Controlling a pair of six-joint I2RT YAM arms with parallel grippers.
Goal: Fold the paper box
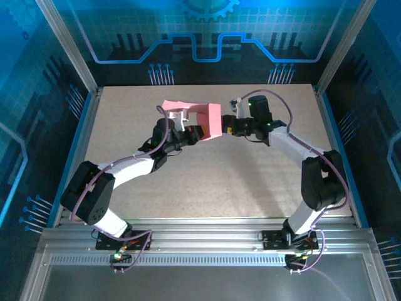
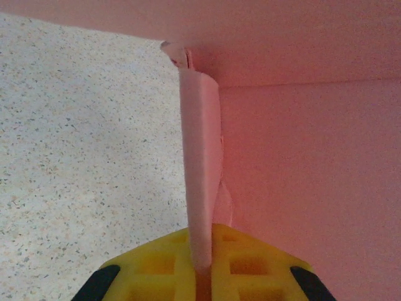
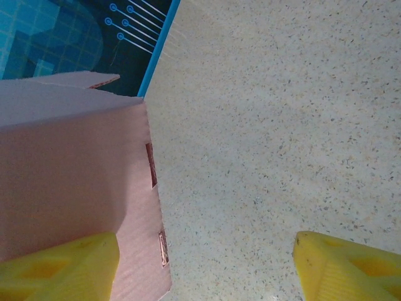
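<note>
Task looks roughly mid-way, judging by shape: the paper box [image 1: 210, 119] is no flat sheet now. In the top view one pink wall stands upright on its right side, w/ another panel stretching far-left behind it, so some creases are set. It isn't closed up, though. The right wrist view shows a loose flap edge w/ small slit cuts [image 3: 153, 166] not tucked into anything, so locking the tabs and squaring the remaining sides prob. remains. The box sits in the far-middle part of the table [image 1: 207, 182], a bit left of centre, between both claws; can't tell if its base rests on the surface or hangs just off it. The left gripper [image 1: 191, 133] is clamped tight on a thin vertical pink wall [image 2: 200, 157], which runs straight up from between the yellow pads in its wrist view. That arm goes from the near-left base, elbow bent out left, forearm reaching far-right to the box's near side. The right gripper [image 1: 227, 125] stands wide, holding nothing. In its wrist view one finger [image 3: 56, 269] lies against or just beside the box's right wall, the other well apart over bare table. Right arm: near-right base, elbow out right, forearm angled far-left toward the box.
</note>
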